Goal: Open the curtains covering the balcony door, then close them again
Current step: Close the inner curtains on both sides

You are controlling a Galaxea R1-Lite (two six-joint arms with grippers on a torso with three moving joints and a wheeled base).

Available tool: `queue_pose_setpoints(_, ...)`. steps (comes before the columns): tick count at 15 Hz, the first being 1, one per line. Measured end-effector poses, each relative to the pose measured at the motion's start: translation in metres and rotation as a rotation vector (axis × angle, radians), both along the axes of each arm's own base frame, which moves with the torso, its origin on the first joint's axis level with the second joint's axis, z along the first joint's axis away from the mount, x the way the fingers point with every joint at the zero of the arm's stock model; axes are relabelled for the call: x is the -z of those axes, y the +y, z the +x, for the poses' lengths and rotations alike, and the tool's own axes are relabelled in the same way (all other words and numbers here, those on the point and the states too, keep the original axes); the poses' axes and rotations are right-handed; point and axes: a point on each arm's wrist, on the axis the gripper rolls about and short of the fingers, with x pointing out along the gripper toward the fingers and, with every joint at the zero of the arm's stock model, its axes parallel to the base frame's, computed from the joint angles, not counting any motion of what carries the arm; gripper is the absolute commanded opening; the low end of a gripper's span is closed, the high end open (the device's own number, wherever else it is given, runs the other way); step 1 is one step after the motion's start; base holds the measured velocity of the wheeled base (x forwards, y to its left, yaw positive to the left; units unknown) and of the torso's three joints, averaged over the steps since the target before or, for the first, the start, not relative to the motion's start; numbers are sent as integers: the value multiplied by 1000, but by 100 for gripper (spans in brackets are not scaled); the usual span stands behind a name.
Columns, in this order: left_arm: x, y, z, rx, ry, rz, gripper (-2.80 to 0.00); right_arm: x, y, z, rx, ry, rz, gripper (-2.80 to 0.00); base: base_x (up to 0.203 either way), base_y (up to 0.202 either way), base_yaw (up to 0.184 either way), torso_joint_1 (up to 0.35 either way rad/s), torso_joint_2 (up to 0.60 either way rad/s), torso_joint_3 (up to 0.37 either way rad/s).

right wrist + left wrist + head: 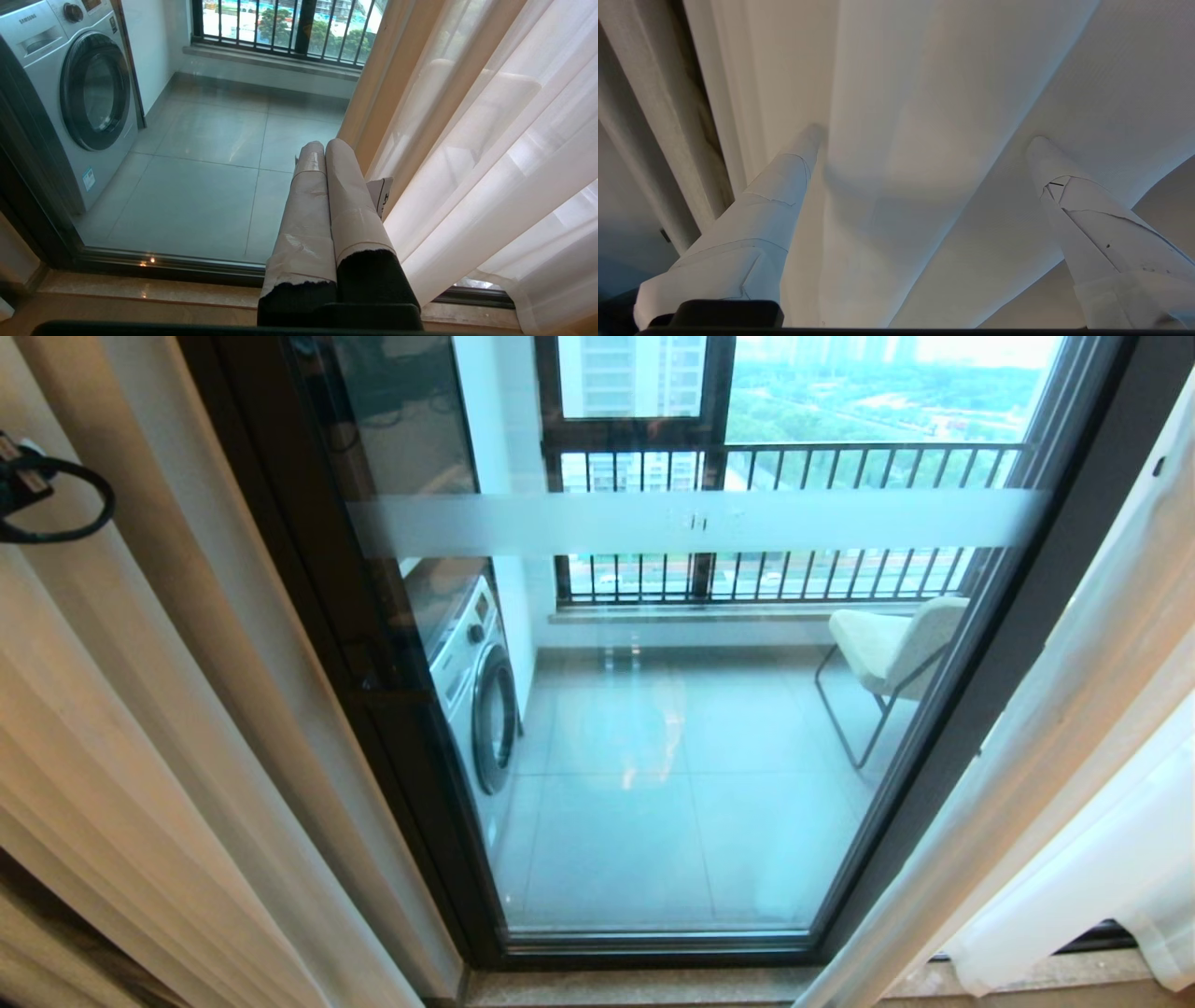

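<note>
Right wrist view: closed right hand faces washing machine labelled SAMSUNG; left hand open.

Two long tapered fingers on the left pincer, wrapped in creased white tape, tiny dark specks on one, black block at the base. Right pincer likewise taped in pale wrap, torn edges baring black mounts. Black looped cable off the left arm.
</note>
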Motion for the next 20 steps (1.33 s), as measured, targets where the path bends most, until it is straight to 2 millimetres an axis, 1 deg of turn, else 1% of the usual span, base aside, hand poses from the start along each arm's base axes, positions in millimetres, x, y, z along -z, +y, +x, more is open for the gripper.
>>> queue_pose_setpoints(4, 0, 2, 10, 10, -1, 0, 0, 0, 0, 0, 0, 0, 0, -280, 0, 0, 0, 0, 0, 0)
queue_pose_setpoints(11, 0, 16, 9, -13, -4, 1, 0, 0, 0, 0, 0, 0, 0, -280, 0, 0, 0, 0, 0, 0)
queue_pose_setpoints(12, -1, 17, 9, -16, -7, 2, -280, 0, 0, 0, 0, 0, 0, -280, 0, 0, 0, 0, 0, 0)
queue_pose_setpoints(20, -9, 18, 11, -19, -39, 9, -280, 0, 0, 0, 0, 0, 0, -280, 0, 0, 0, 0, 0, 0)
